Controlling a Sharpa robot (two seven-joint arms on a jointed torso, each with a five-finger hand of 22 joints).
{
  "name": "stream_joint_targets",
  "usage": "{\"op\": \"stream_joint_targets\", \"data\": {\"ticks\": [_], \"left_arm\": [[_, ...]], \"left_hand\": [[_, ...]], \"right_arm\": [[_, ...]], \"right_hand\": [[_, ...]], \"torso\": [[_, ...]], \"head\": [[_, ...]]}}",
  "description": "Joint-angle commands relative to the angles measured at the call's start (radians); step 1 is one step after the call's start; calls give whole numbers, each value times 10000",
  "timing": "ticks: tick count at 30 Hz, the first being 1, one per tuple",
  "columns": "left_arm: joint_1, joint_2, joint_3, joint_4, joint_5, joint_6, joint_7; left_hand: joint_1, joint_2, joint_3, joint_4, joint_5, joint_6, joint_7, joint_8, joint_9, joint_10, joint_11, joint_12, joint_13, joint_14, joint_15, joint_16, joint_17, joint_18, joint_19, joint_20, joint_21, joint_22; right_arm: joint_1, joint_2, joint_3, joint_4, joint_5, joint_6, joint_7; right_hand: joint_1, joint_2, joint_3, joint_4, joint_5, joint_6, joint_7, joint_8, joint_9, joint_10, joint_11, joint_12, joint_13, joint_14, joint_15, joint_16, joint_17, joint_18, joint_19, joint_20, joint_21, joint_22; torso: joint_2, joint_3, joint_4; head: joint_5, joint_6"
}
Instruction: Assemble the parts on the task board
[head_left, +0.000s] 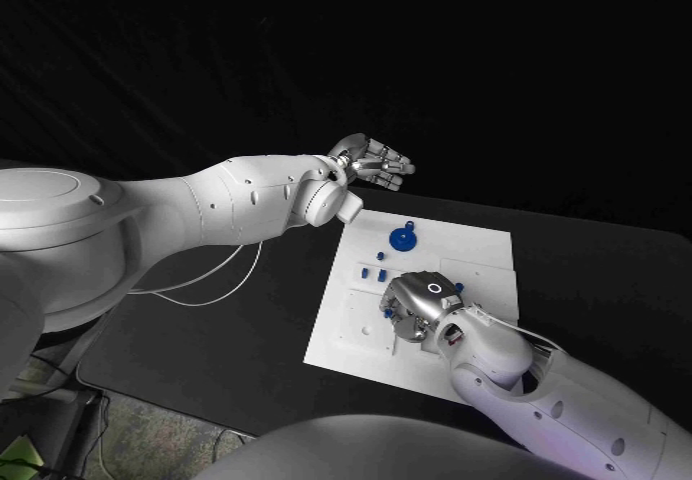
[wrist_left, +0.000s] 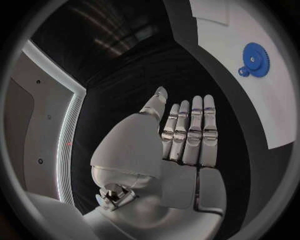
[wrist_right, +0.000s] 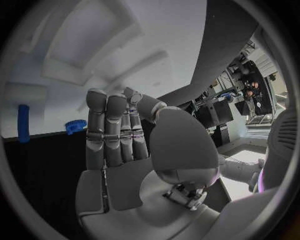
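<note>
Two silver hands empty: left hand (head_left: 378, 163) flat-fingered beyond white task board (head_left: 483, 246), parked clear; right hand (head_left: 421, 307) poised, fingers closed, over small blue parts (head_left: 369, 272); blue gear (head_left: 402, 238) far side.

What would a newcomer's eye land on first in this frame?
Probably the white task board bright against the black table, with a blue gear near its far edge. Next, the right hand hovering low over the board's middle, while the left hand hangs open beyond the far edge.

Gear (head_left: 402, 238) on task board (head_left: 483, 245), far end
</note>
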Motion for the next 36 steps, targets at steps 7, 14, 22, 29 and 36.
{"op": "stream_joint_targets", "data": {"ticks": [7, 14, 22, 29, 36], "left_arm": [[7, 35, 10, 2, -10, 139, 18], [7, 37, 10, 5, -10, 144, 13], [7, 36, 10, 8, -11, 148, 6], [7, 35, 10, 7, -12, 149, 3], [7, 39, 10, 9, -14, 166, -12]], "left_hand": [[31, 29, -68, 5, -30, -45, 2, 33, -10, -102, 3, -11, -10, -73, -15, -36, 6, 104, 10, 61, -3, -13], [31, 28, -82, 11, -35, -57, 6, 33, -10, -109, 5, -10, -10, -78, -12, -36, 6, 108, 13, 63, -5, -14], [31, 28, -82, 11, -35, -57, 6, 33, -10, -109, 5, -10, -10, -78, -12, -36, 6, 108, 13, 63, -5, -14], [41, 28, -94, 12, -36, -60, 7, 33, -10, -118, 8, -10, -10, -82, -11, -35, 6, 113, 16, 66, -8, -15], [40, 30, -99, 15, -37, -69, 11, 30, -11, -118, 9, -10, -9, -92, -6, -38, 5, 114, 15, 68, -11, -16]], "right_arm": [[-13, -3, -2, -44, 56, 63, -37], [-13, 9, -2, -74, 61, 30, -46], [-14, 25, -2, -88, 46, -155, -106], [-15, 44, -1, -82, 31, -244, -137], [-15, 63, -1, -76, 29, -262, -148]], "right_hand": [[-80, 40, 46, 0, 20, 66, -2, 45, 9, -67, 12, 48, 8, 22, -36, -55, 20, 170, 386, -91, 46, 354], [-80, 40, 46, 0, 20, 66, -2, 45, 9, -67, 12, 48, 8, 22, -36, -55, 20, 170, 386, -91, 46, 354], [-71, 37, 53, -2, 20, 63, -2, 45, 9, -65, 12, 51, 9, 22, -36, -63, 26, 175, 384, -93, 52, 357], [-69, 33, 63, -1, 20, 63, -2, 44, 8, -64, 13, 50, 9, 23, -36, -63, 31, 182, 382, -94, 46, 357], [-71, 26, 74, 3, 20, 69, -3, 46, 9, -63, 13, 50, 9, 22, -37, -63, 40, 185, 383, -91, 91, 368]], "torso": [[2, -5, -5], [0, -3, 4], [4, -3, 0], [2, -5, -2], [2, -5, -2]], "head": [[-13, 4], [-22, -3], [-20, 0], [-17, 3], [-17, 3]]}}
